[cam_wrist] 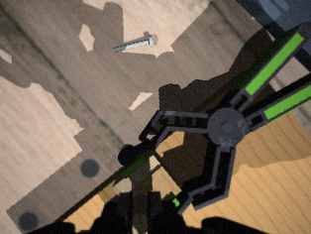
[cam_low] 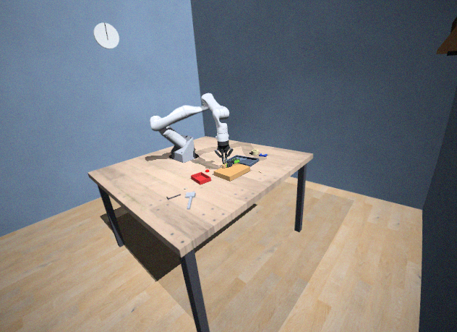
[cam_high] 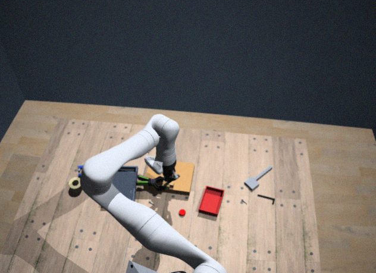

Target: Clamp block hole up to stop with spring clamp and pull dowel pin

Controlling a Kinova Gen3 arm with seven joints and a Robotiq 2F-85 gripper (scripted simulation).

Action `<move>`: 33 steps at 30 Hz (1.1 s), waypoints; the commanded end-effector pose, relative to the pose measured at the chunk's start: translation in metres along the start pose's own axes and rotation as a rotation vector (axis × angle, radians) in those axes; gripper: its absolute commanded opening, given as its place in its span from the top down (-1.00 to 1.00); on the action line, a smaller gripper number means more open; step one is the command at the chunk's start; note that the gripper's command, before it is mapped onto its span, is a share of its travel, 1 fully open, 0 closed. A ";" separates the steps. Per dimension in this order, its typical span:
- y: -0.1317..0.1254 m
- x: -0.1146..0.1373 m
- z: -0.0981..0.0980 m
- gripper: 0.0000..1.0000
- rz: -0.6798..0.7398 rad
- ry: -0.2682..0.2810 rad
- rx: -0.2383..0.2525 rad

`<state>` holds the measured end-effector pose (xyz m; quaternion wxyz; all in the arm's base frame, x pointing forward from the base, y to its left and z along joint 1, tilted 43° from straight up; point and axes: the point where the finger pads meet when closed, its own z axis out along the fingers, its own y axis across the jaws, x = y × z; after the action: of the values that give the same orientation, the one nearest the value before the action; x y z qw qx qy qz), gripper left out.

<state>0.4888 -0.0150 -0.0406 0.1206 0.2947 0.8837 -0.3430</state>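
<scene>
1. Claw closed to a narrow gap, pointing straight down over the near left edge of the bench board.
2. Gripping the dowel pin, as far as can be judged; pin itself hidden by the dark fingers.
3. Small wooden block just beside the fingertips, at the board's edge, largely in shadow.
4. Spring clamp just beside the claw; black jaw arms spread toward the block, green handles pointing away toward the grey tray.
5. Loose screw lying flat on the bench, apart from the clamp.
6. Farther out on the claw's right: red disc, red tray, grey mallet, hex key.
7. Tape roll beyond the grey tray.
</scene>
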 end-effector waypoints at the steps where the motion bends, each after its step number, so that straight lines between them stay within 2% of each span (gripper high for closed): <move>1: 0.001 0.000 -0.002 0.80 -0.026 -0.002 -0.003; 33: 0.001 0.000 -0.002 0.80 -0.286 -0.002 -0.002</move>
<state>0.4886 -0.0147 -0.0402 0.0734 0.1739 0.9152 -0.3562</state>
